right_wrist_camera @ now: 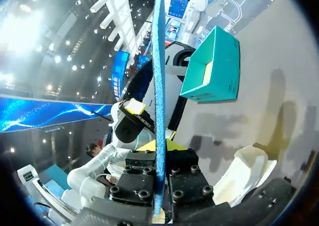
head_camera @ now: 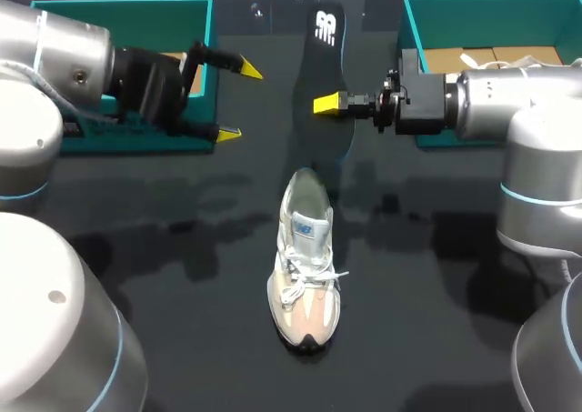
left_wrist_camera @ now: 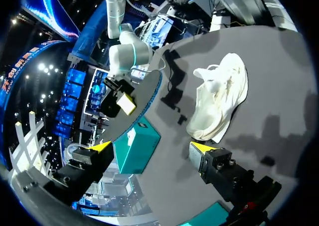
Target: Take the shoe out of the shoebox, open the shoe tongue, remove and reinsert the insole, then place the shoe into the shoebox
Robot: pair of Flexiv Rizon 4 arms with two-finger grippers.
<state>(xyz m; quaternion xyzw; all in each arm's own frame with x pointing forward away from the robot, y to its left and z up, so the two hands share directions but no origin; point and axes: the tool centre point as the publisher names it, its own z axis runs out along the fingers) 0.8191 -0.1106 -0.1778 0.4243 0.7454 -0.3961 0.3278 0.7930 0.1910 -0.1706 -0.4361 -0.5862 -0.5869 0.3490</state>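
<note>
Dark, glossy table [head_camera: 418, 339] beneath both pairs of jaws; soft shadows and small light reflections mark its surface.

The shoe [head_camera: 305, 266] is pale grey-white with a peach toe, black tip and blue tongue label, the insole [head_camera: 325, 75] black with a white logo, its underside [right_wrist_camera: 158, 86] blue, the left shoebox [head_camera: 118, 25] and right shoebox [head_camera: 491, 21] teal, the desk [head_camera: 164, 276] black.

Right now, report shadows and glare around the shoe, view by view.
Head view: soft shadows fall on the dark table either side of the shoe, with small light glints near the insole. Left wrist view: dark shadows lie beside the shoe. Right wrist view: shadows lie between the box and the shoe.
</note>
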